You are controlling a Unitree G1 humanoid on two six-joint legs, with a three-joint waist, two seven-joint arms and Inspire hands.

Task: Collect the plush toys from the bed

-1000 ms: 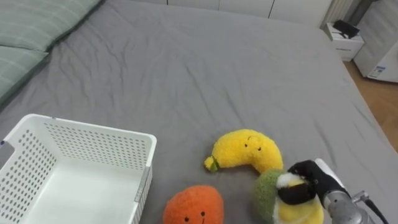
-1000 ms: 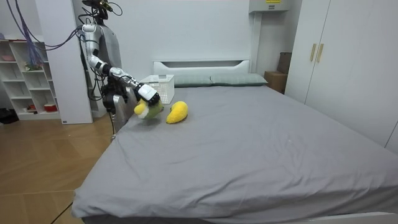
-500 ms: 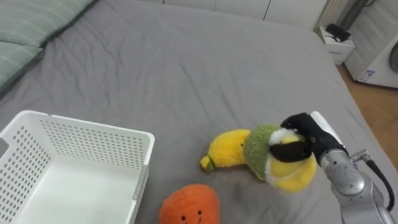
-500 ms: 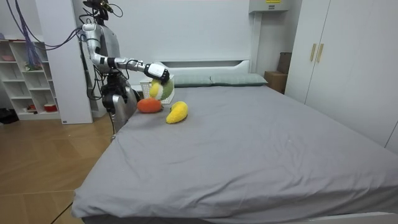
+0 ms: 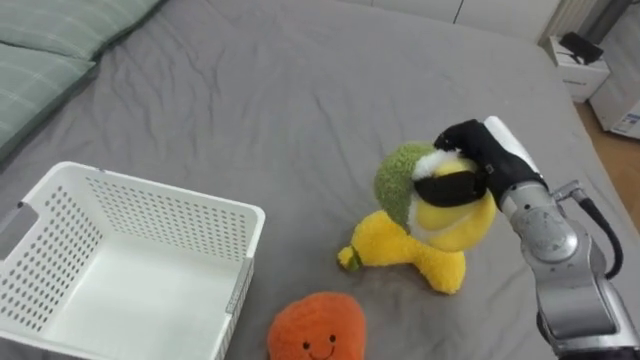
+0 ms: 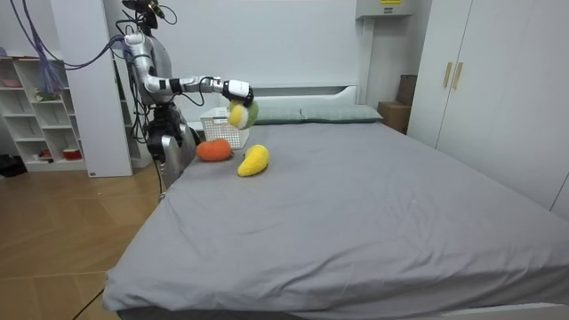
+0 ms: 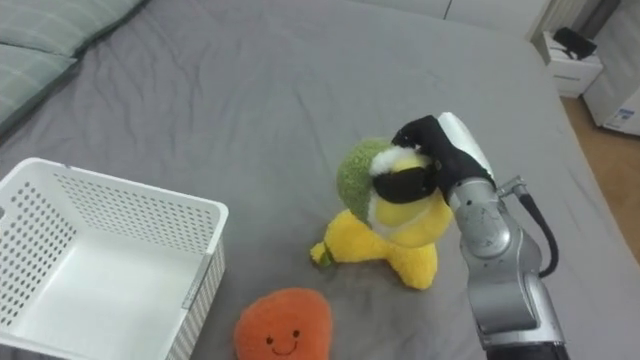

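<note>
Now the right hand [image 5: 487, 152] has its dark fingers curled around a green-and-yellow toy [image 5: 428, 193] and holds it in the air, just above the banana [image 5: 398, 256], which lies on the bed [image 5: 250, 100]. The basket [image 5: 182, 200] stands open and empty to the hand's left, well apart from it, so I judge the next move is to carry the toy sideways to the left and over the basket's near wall. The wall is the only thing in the way. The orange toy [image 5: 315, 328] lies lower, near the basket's corner, under this path and not in it. The pillows [image 5: 50, 45] are far off at the head of the bed.
</note>
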